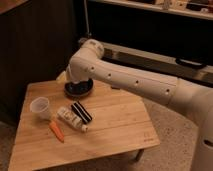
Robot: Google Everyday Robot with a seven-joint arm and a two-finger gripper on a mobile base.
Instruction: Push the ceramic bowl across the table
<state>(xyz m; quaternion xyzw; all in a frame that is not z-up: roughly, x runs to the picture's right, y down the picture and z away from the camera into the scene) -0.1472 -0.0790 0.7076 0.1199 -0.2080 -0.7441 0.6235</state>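
The gripper (77, 85) reaches down at the black ceramic bowl (89, 91) near the counter's (117, 122) far edge, largely hidden behind the arm (130, 82); whether it is clenched or released, I cannot tell.

The ceramic bowl (80, 92) sat at the back of the surface (117, 122), the end effector (77, 85) down at it. The cup (40, 107) stood left, in front.

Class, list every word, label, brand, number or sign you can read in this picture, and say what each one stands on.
No text here can be read as words.
Small dark logo near a corner of the table: too small to read.
White packet beside the carrot: print blurred, unreadable.
Gripper, down at the ceramic bowl: no marking visible.
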